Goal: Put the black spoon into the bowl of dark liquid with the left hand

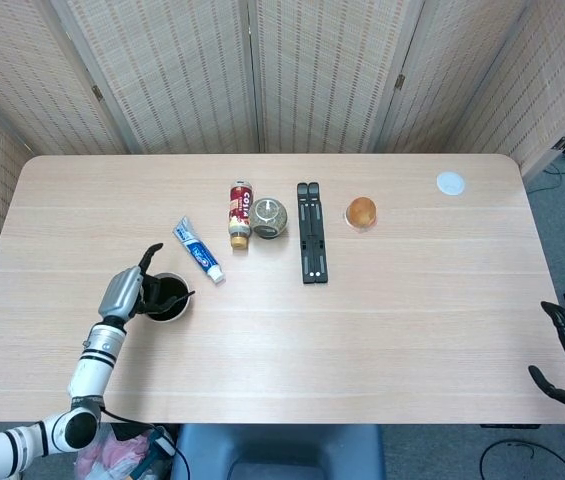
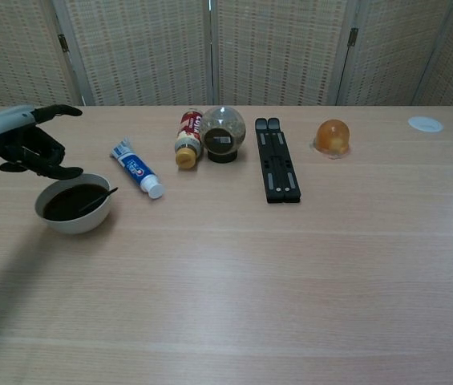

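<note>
Now lift left hand (image 2: pixel 26 148), fingers spread and empty, clear of bowl of dark liquid (image 2: pixel 74 208) without nudging black spoon (image 2: pixel 98 200) propped inside.
</note>
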